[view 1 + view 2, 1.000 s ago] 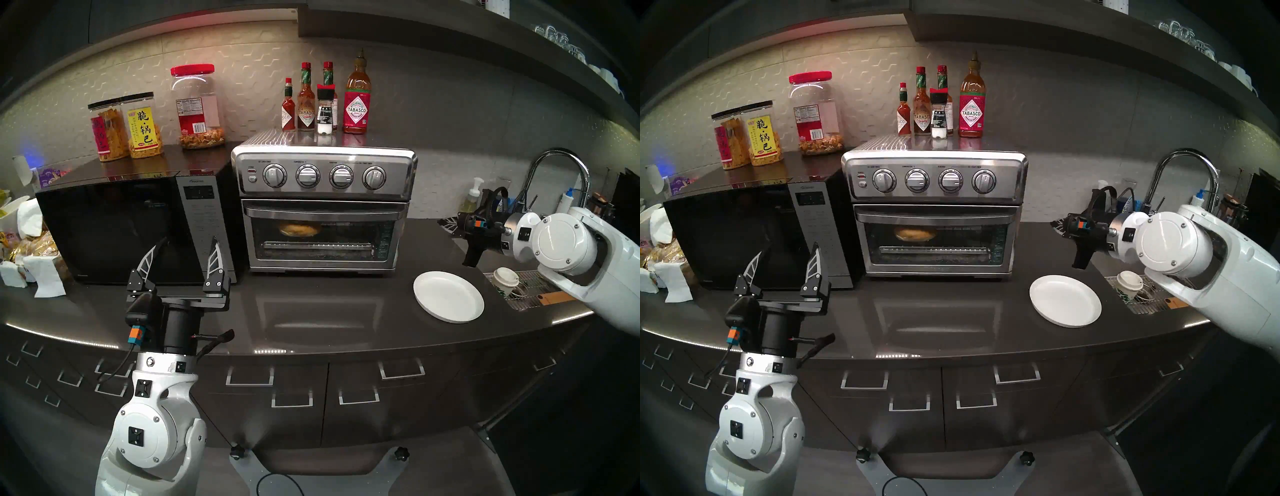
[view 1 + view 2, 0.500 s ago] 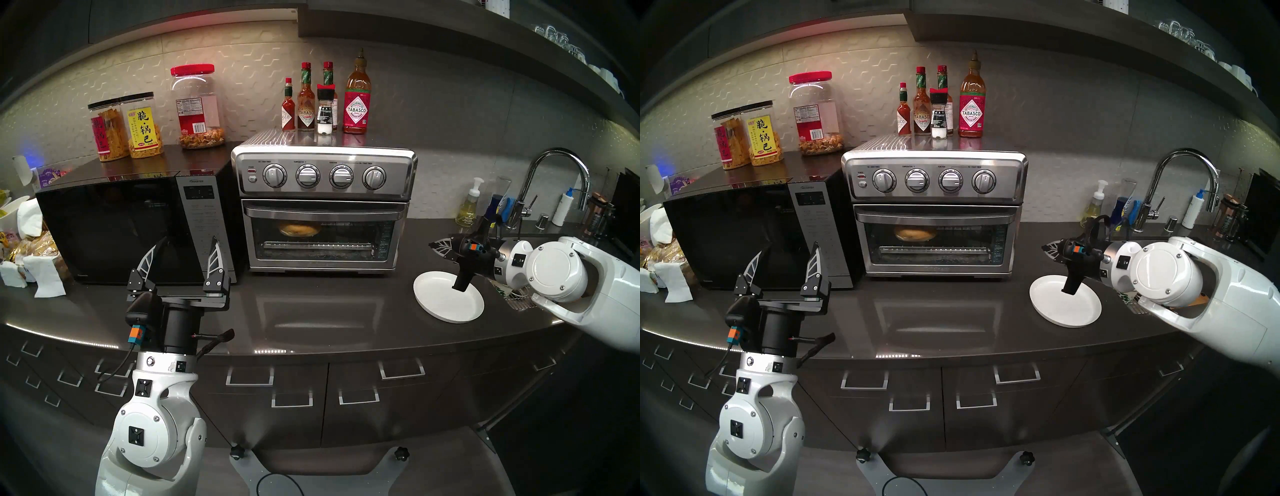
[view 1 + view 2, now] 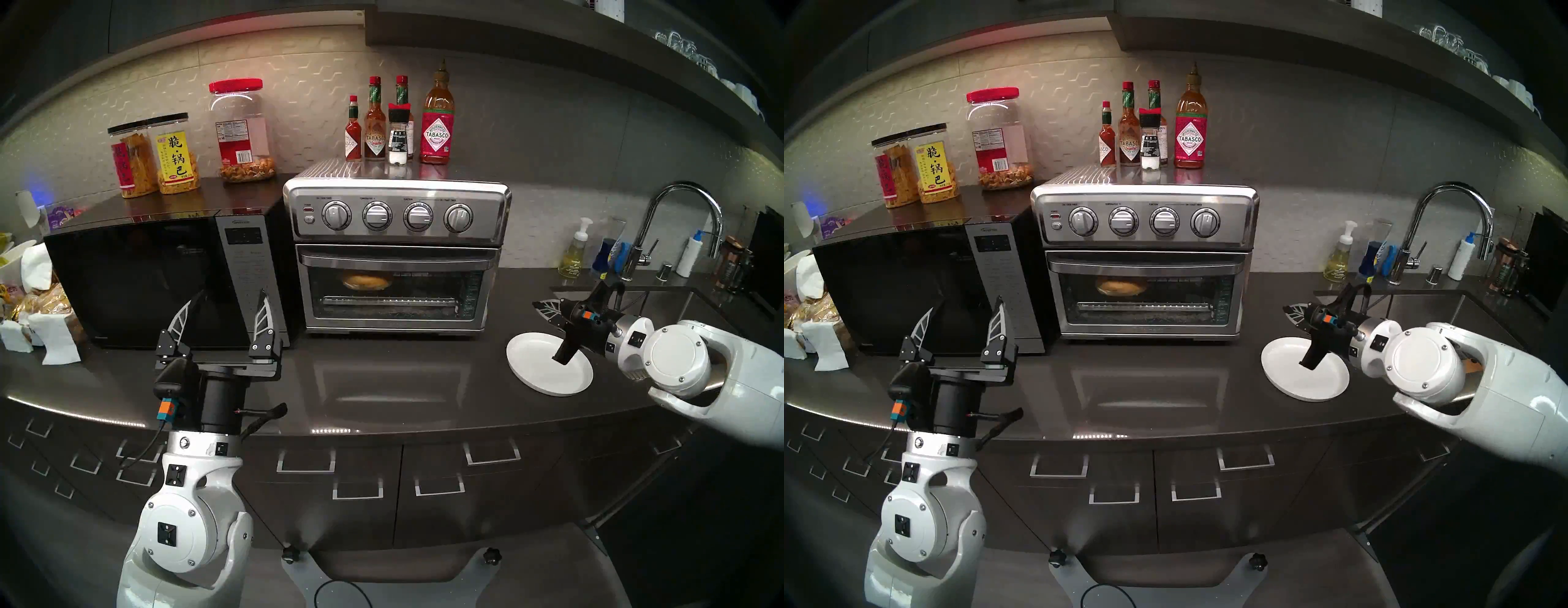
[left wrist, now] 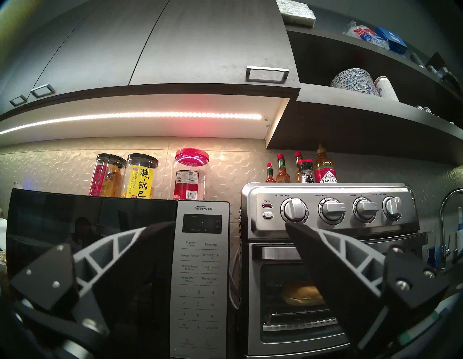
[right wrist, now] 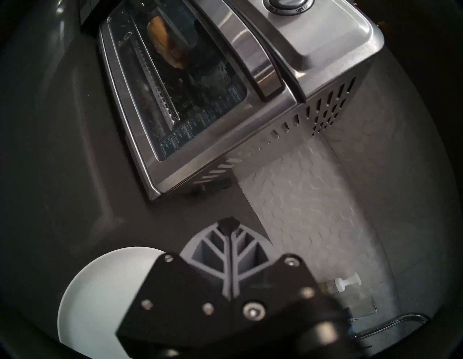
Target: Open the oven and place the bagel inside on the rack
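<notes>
The round, shiny golden-brown bagel (image 3: 367, 280) sits on the rack (image 3: 424, 276) inside the silver oven (image 3: 396, 254), door closed. The left gripper (image 3: 225, 312) is spread wide, empty. The right gripper (image 3: 538, 305) is pinched closed, empty.

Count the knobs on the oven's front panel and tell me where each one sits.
4, in one row across the oven's top panel: far left, left of middle, right of middle, far right. None looks hidden.
</notes>
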Controlling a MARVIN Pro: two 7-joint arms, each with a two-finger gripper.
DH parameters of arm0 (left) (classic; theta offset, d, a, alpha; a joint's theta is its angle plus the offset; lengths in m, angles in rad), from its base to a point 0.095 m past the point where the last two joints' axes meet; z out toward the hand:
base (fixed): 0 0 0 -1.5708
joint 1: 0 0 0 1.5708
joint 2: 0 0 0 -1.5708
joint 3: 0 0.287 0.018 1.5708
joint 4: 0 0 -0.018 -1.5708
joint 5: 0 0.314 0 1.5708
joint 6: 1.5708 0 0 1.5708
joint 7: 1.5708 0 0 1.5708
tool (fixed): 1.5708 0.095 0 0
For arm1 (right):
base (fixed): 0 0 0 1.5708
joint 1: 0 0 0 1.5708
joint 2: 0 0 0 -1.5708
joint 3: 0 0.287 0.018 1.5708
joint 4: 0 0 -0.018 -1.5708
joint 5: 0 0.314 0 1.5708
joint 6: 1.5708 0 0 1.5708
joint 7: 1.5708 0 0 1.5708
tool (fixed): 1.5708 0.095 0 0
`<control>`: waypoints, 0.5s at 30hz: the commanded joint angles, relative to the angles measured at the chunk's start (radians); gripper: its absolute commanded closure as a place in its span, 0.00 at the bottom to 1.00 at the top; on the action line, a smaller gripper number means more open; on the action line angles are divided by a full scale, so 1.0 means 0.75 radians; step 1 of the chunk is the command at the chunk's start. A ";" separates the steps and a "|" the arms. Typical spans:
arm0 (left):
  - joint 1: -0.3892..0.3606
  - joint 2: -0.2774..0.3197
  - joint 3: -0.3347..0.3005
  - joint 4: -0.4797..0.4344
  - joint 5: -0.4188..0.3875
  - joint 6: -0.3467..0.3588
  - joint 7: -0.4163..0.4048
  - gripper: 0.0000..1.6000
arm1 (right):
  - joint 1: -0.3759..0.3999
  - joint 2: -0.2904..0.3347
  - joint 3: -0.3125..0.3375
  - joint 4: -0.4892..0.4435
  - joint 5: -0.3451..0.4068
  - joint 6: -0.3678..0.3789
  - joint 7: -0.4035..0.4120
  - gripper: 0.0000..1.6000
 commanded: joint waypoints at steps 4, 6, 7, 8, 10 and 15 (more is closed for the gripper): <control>0.002 0.001 0.001 -0.026 0.001 -0.007 -0.001 0.00 | -0.094 0.010 -0.006 0.030 0.066 -0.223 -0.227 1.00; 0.003 0.001 0.002 -0.027 0.001 -0.007 -0.001 0.00 | -0.112 0.010 -0.010 0.034 0.077 -0.263 -0.266 1.00; 0.003 0.001 0.002 -0.027 0.001 -0.007 -0.002 0.00 | -0.124 0.010 -0.012 0.038 0.081 -0.297 -0.300 1.00; 0.003 0.001 0.002 -0.027 0.001 -0.007 -0.002 0.00 | -0.130 0.010 -0.011 0.039 0.085 -0.304 -0.306 1.00; 0.003 0.001 0.002 -0.028 0.001 -0.007 -0.002 0.00 | -0.150 0.010 -0.014 0.037 0.087 -0.348 -0.350 1.00; 0.003 0.001 0.002 -0.028 0.001 -0.007 -0.002 0.00 | -0.210 0.011 -0.038 0.012 0.068 -0.463 -0.451 1.00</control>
